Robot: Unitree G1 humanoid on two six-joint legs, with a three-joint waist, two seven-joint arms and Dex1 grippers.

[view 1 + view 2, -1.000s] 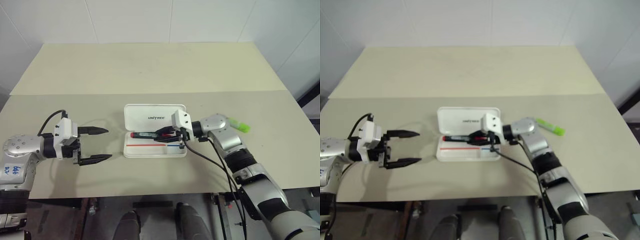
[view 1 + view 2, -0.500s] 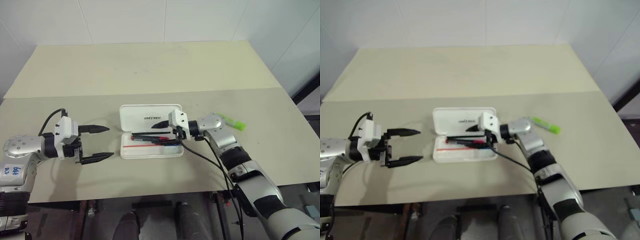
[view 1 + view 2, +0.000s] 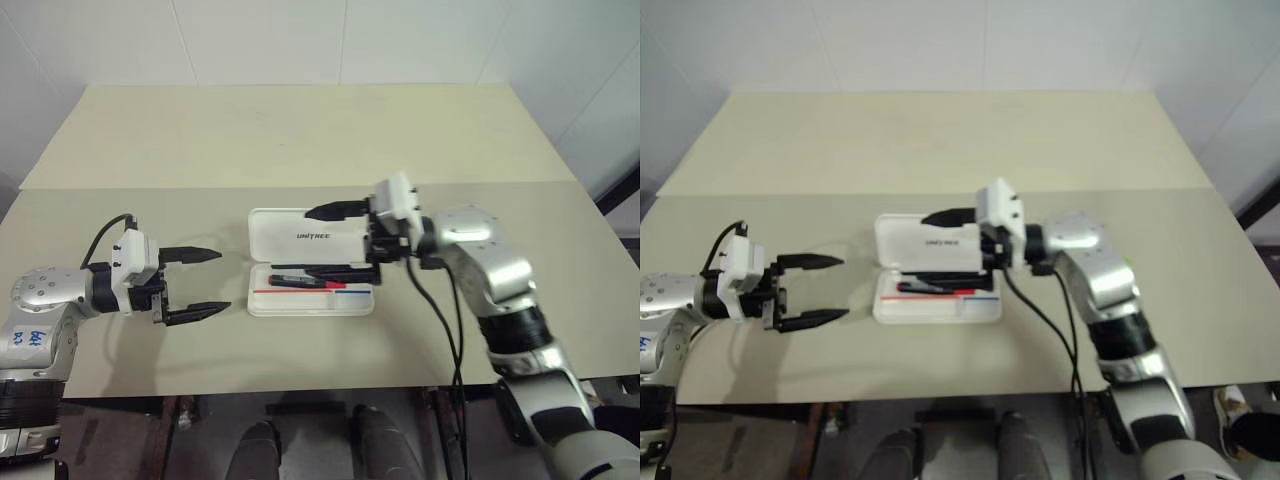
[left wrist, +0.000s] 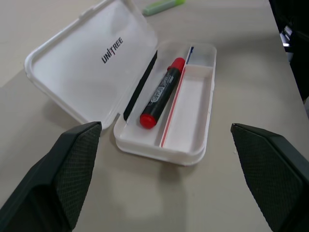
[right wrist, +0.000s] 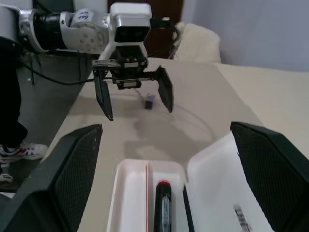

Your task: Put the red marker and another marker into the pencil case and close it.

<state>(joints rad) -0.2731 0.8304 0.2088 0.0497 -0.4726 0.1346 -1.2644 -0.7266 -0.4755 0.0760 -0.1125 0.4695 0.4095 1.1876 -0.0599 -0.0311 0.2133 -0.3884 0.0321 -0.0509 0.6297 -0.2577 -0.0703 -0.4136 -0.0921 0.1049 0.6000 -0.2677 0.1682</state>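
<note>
Lifted clear of the pencil case (image 3: 311, 262), right gripper (image 3: 335, 241) now spread empty, red marker (image 4: 163, 92) left lying inside. Left gripper (image 3: 196, 283) agape beside. Green marker (image 4: 163, 6) waiting on counter (image 3: 300, 140), probably next.

The pencil case (image 4: 91, 72) is white with grey "UNITREE" lettering and thin red and blue stripes inside. The red marker (image 4: 163, 92) has a black barrel with red ends. Another marker (image 4: 163, 6) is light green; the table (image 3: 300, 130) is beige.
</note>
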